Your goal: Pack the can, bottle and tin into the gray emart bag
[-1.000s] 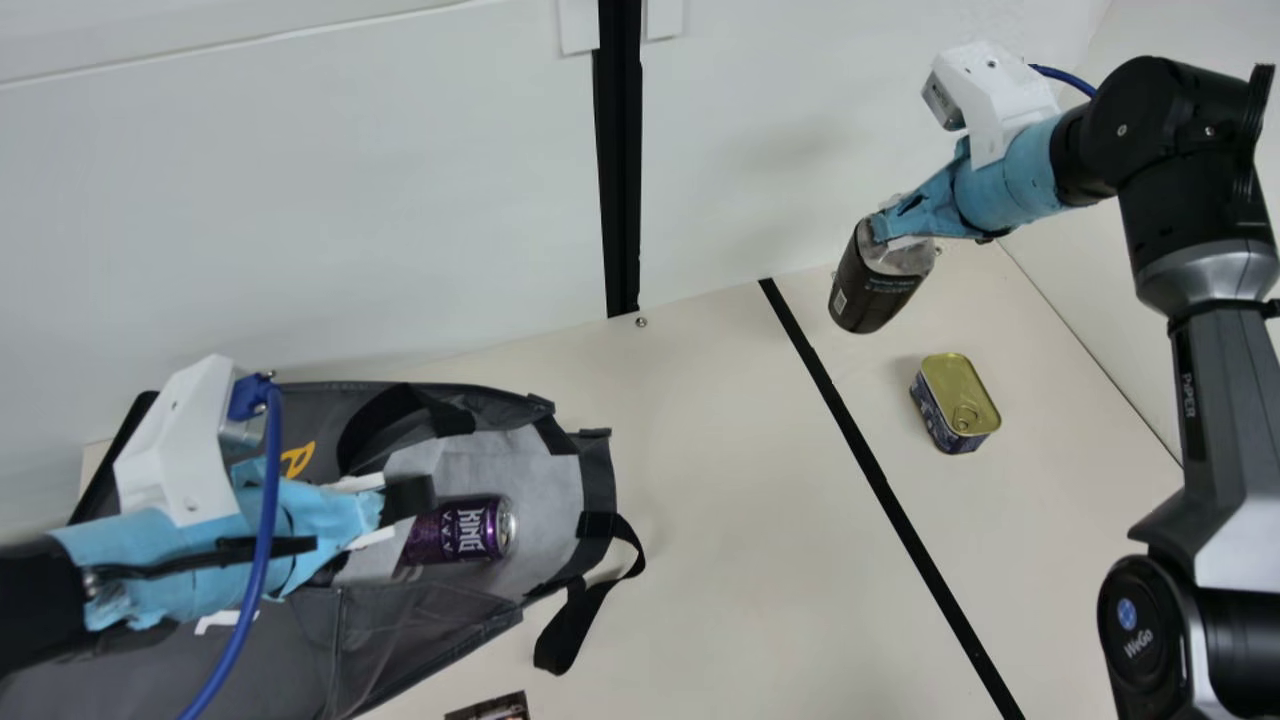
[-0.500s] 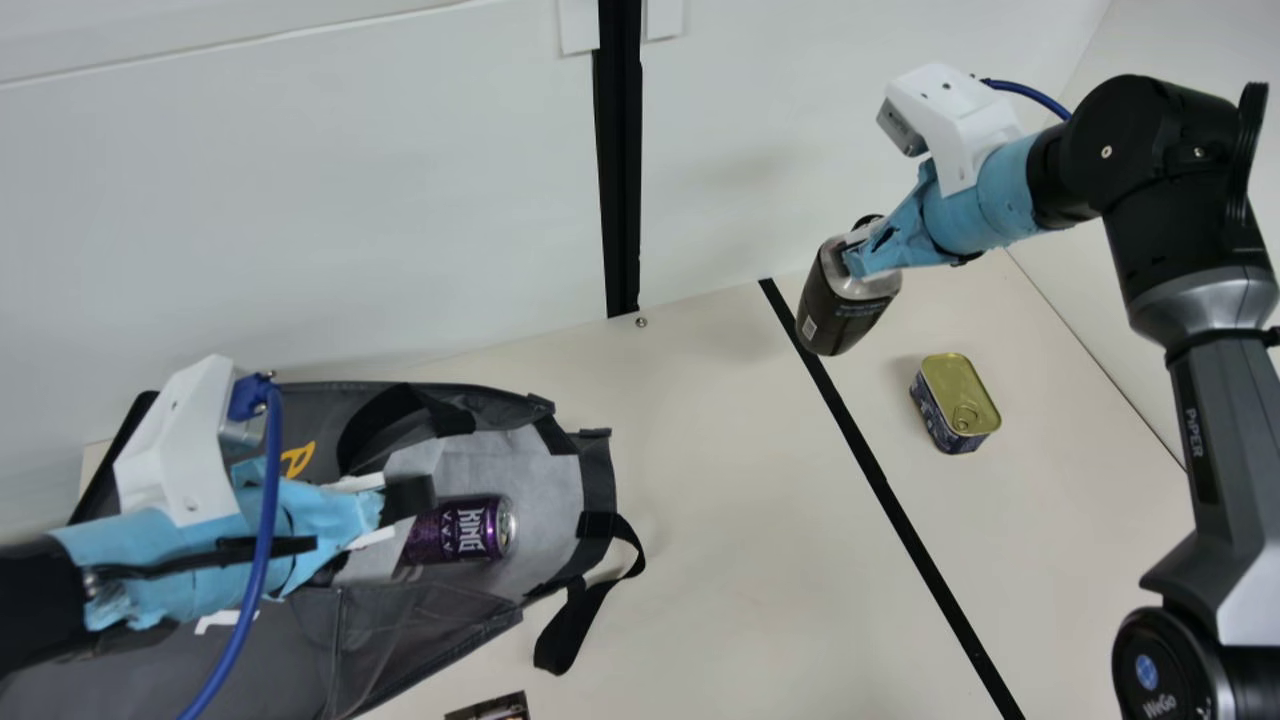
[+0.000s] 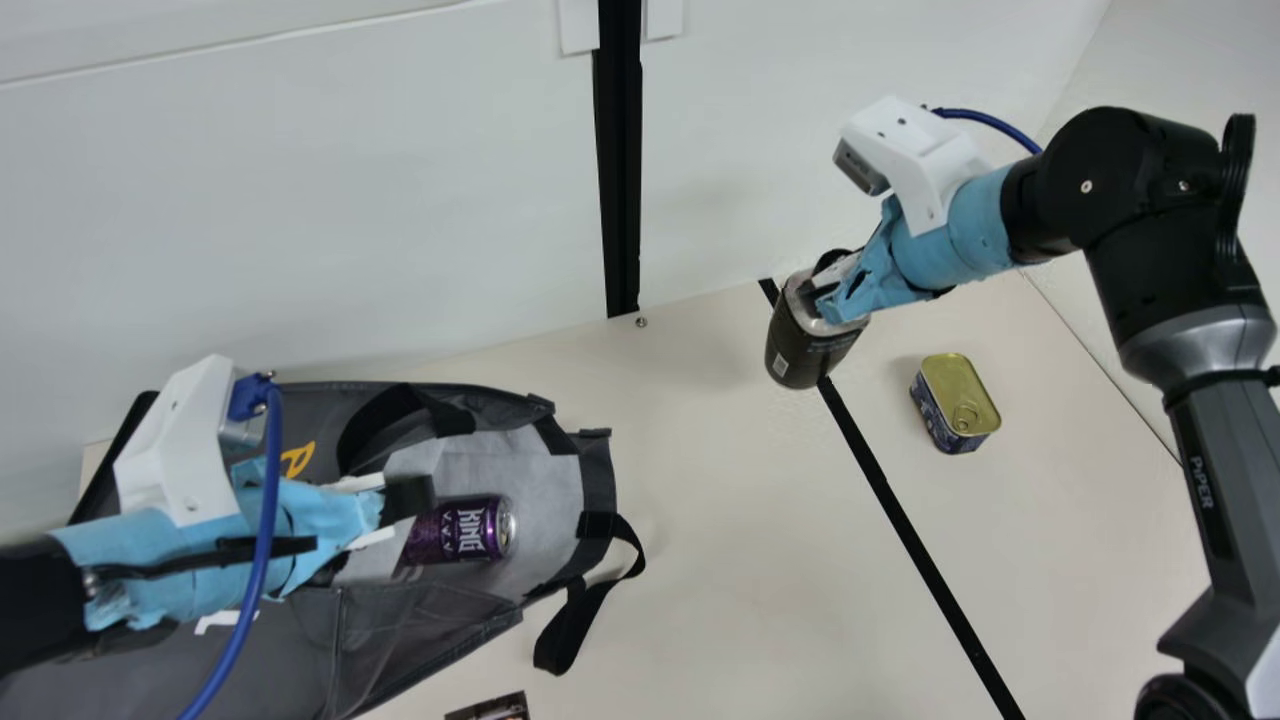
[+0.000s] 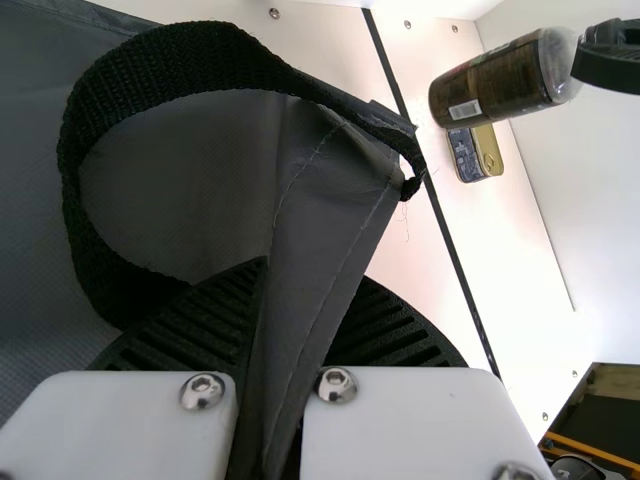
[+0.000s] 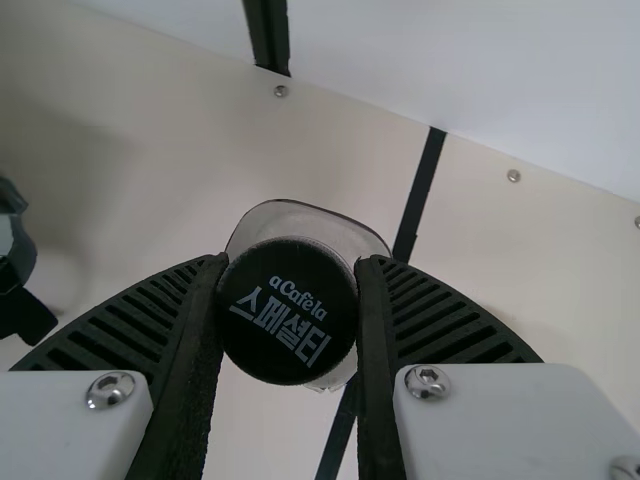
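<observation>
Bottle (image 3: 803, 350) hangs tilted, gripped in right jaws, wrist (image 3: 955, 235) slanting down; left jaws clamp the bag (image 3: 420, 625).

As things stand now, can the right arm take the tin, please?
Probably not yet: the right gripper is closed on the bottle. Once that is released, the way looks free, as the tin sits uncovered on the table with nothing against it.

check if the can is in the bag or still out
In: the can lies on its side inside the gray bag, on the light lining just within the open mouth.
</observation>
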